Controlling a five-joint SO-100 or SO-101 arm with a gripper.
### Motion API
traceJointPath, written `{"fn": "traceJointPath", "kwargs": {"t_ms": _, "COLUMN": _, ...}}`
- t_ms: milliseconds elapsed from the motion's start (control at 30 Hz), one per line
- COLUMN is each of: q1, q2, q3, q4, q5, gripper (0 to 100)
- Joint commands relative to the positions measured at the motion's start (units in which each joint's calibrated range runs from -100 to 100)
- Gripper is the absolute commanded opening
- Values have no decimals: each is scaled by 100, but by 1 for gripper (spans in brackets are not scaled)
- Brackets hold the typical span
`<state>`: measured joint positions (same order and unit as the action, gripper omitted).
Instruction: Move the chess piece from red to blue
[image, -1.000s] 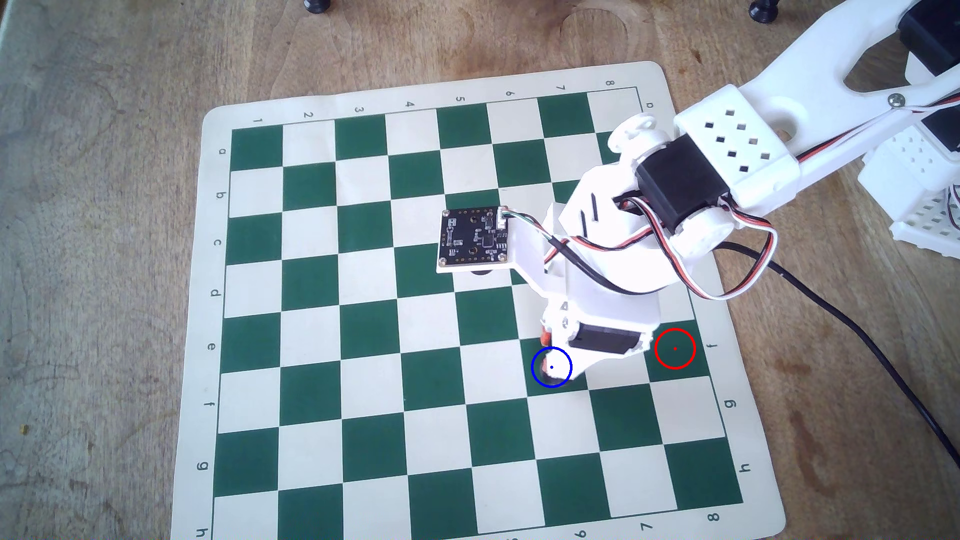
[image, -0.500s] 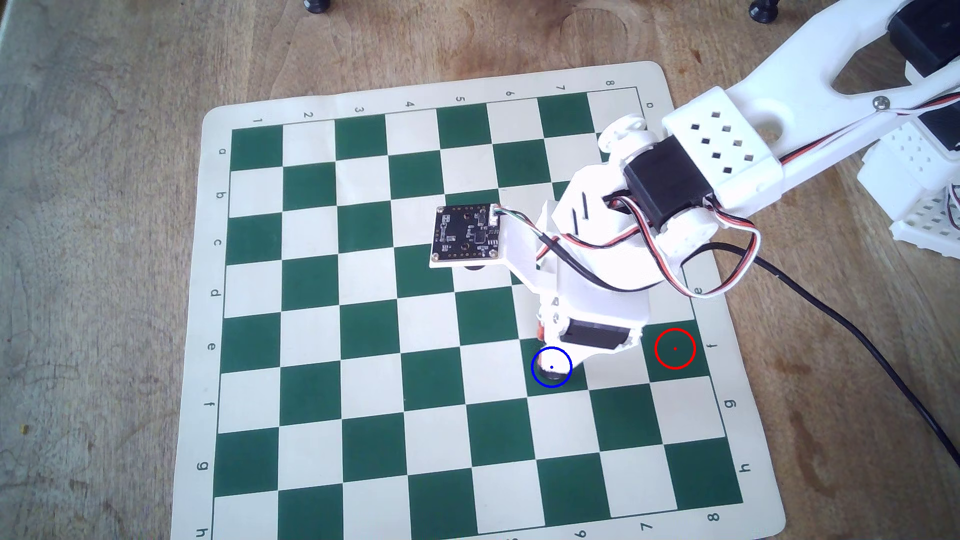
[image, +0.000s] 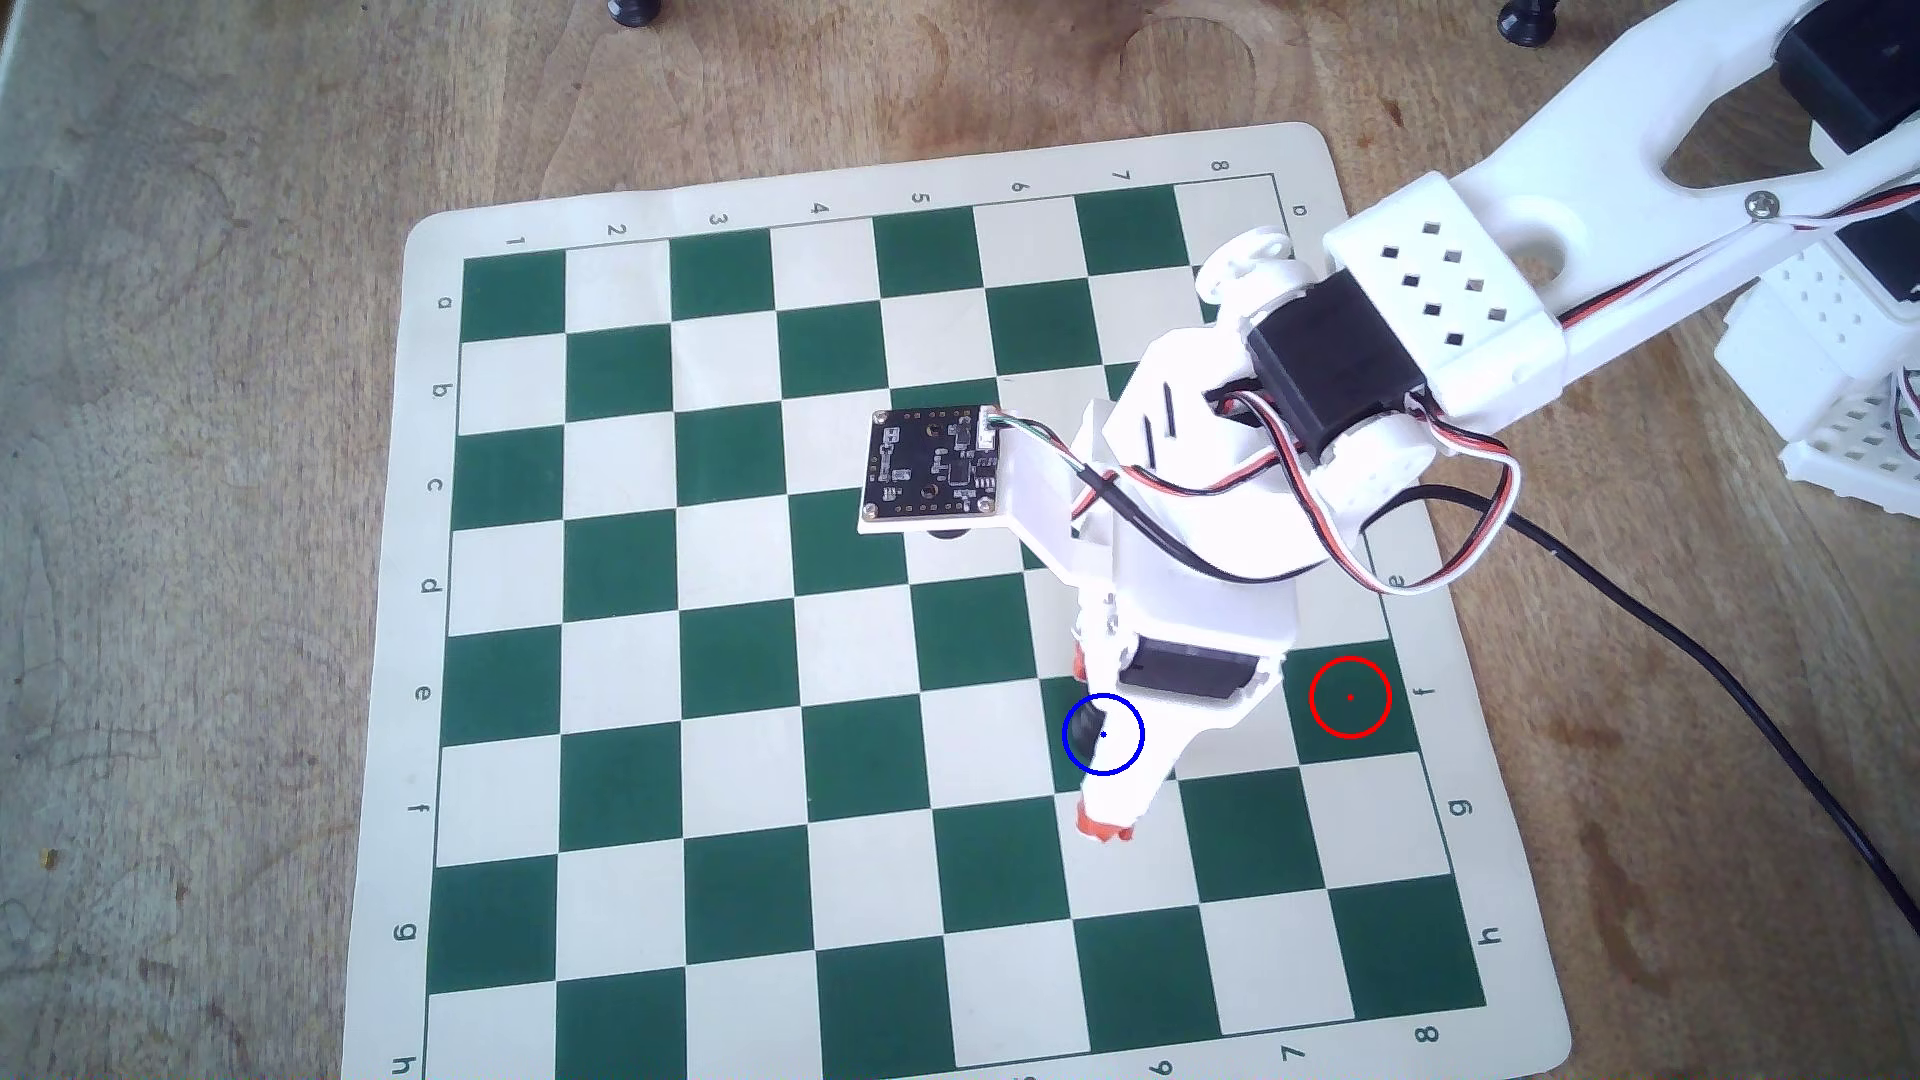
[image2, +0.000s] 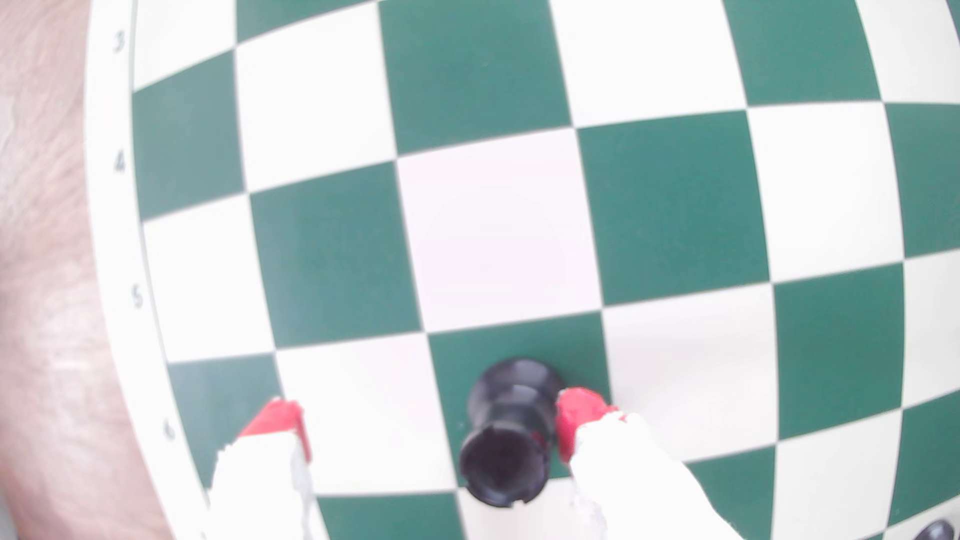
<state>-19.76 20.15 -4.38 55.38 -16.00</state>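
A: Inside the blue circle (image: 1103, 734), what stands there?
B: The chess piece (image2: 506, 436), upright on a green square of the board (image: 727, 644); the red circle (image: 1350, 697) is well apart.
A: And the tool (image2: 431, 431)?
B: Spread apart; one red pad touches the piece.

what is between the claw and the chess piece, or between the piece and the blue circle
Nothing visible. The small black plastic chess piece stands between the open claw, one red-tipped finger right beside it. In the overhead view it already sits inside the thin blue circle.
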Motion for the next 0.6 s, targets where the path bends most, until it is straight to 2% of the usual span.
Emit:
{"fn": "traceJointPath", "kwargs": {"t_ms": 0, "q1": 72, "q2": -351, "q3": -196, "q4": 105, "q5": 20, "gripper": 30}}
{"fn": "traceJointPath", "kwargs": {"t_ms": 267, "q1": 166, "q2": -1718, "q3": 456, "q4": 531, "q5": 132, "gripper": 30}}
{"fn": "traceJointPath", "kwargs": {"t_ms": 567, "q1": -257, "q2": -4146, "q3": 873, "q4": 2087, "q5": 122, "gripper": 29}}
